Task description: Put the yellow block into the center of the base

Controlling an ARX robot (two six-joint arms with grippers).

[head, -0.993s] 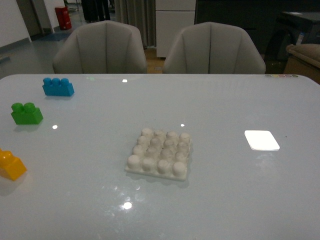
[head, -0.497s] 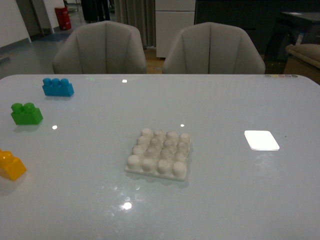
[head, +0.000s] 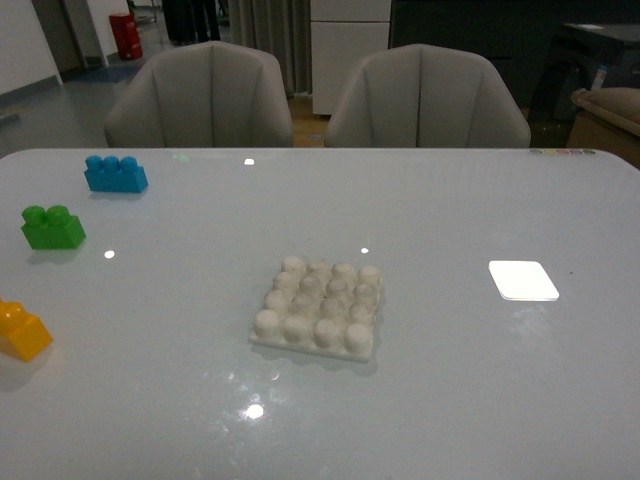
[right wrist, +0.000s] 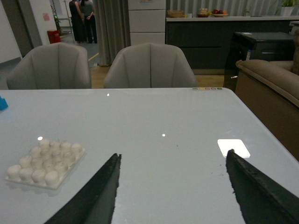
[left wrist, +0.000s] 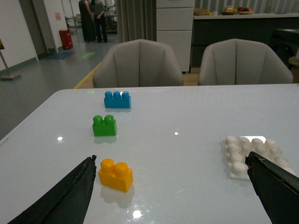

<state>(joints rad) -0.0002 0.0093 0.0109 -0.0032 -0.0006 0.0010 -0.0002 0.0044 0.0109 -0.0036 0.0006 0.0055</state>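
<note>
On a glossy pale table (head: 480,400), the plastic yellow block (head: 22,330) is set at the front view's left edge, the knobbed white base (head: 318,308) at centre. The left gripper (left wrist: 170,159) and right gripper (right wrist: 173,156) are held wide apart. Padded grey chairs (head: 200,95) are ranged behind.

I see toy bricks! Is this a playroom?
Probably not; more likely an office lounge or meeting area: a big glossy table with grey armchairs behind it, a dark counter, and people standing down a hallway.
</note>
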